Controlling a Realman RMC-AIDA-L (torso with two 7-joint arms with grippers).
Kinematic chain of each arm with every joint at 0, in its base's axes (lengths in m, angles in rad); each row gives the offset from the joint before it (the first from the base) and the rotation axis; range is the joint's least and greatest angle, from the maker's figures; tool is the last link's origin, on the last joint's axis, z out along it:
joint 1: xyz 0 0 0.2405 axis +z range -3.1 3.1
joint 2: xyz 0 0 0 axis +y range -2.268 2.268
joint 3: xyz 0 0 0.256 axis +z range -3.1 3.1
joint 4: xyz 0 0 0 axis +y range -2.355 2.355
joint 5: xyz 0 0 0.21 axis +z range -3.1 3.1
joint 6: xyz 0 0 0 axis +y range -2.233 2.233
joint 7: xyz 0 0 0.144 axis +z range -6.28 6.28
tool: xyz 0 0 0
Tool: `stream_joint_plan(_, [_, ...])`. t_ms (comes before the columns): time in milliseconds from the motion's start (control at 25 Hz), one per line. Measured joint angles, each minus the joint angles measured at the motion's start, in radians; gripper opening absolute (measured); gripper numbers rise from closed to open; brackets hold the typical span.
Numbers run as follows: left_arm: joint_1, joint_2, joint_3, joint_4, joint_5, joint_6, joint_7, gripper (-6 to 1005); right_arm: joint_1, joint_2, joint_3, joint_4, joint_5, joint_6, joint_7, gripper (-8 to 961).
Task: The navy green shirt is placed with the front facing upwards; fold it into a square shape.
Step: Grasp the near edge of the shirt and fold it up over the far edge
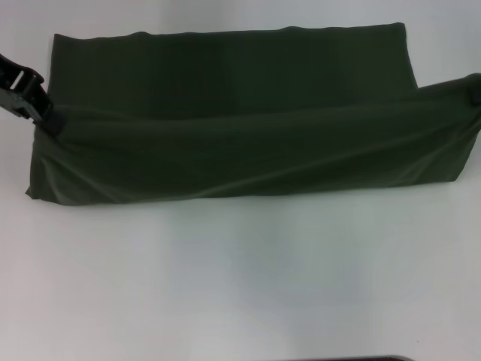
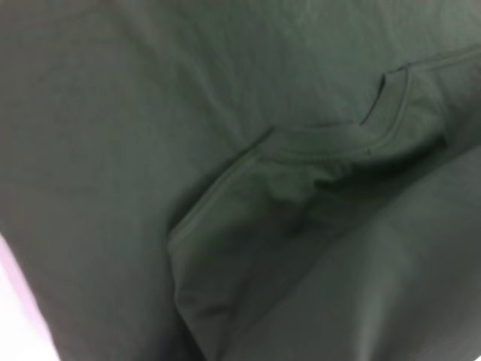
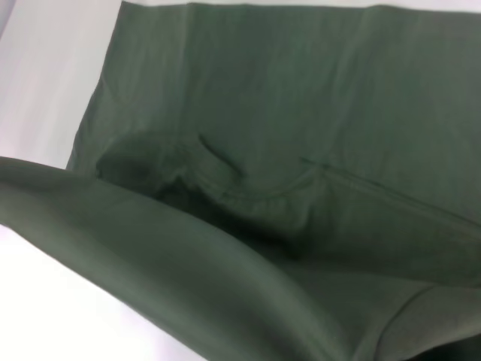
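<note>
Navy green shirt [image 1: 225,98] on white tabletop [image 1: 240,278], near edge raised. Left pincer [image 1: 46,114] clamped on left end; right pincer [image 1: 475,94] clamped on right end.

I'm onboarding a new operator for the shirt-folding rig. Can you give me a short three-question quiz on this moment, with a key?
1. True or false: the navy green shirt lies fully flat on the white table.
2. Where does the left pincer meet the shirt? A) at its left end B) at its middle C) nowhere
3. Fill in: in the head view, the raised layer of the shirt is the one ____ to the robot.

Key
1. False: the near layer is lifted at both ends, the right end at the right pincer.
2. A
3. nearer
</note>
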Motion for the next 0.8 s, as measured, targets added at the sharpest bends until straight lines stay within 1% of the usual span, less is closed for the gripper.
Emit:
stream_joint_plan(200, [0.002, -0.026, 0.0, -0.005, 0.001, -0.075, -0.018, 24, -0.003, 0.013, 0.006, 0.008, -0.043, 0.069, 0.011, 75])
stream_joint_plan(400, [-0.012, -0.042, 0.003, -0.004, 0.021, -0.187, -0.065, 24, -0.003, 0.027, 0.0, 0.008, -0.064, 0.183, 0.04, 73])
stream_joint_plan(480, [-0.016, -0.046, 0.02, -0.005, 0.036, -0.246, -0.103, 24, 0.003, 0.033, -0.002, 0.008, -0.073, 0.221, 0.05, 73])
stream_joint_plan(600, [-0.02, -0.054, 0.069, -0.004, 0.048, -0.321, -0.154, 25, 0.014, 0.042, -0.004, 0.008, -0.08, 0.281, 0.065, 73])
stream_joint_plan(720, [-0.023, -0.076, 0.107, 0.0, 0.078, -0.389, -0.188, 25, 0.024, 0.055, -0.007, 0.009, -0.082, 0.34, 0.069, 73])
stream_joint_plan(760, [-0.025, -0.088, 0.117, 0.002, 0.096, -0.414, -0.197, 25, 0.027, 0.06, -0.009, 0.009, -0.082, 0.361, 0.071, 73])
stream_joint_plan(800, [-0.03, -0.106, 0.124, 0.002, 0.123, -0.446, -0.207, 25, 0.03, 0.065, -0.012, 0.009, -0.084, 0.384, 0.073, 73])
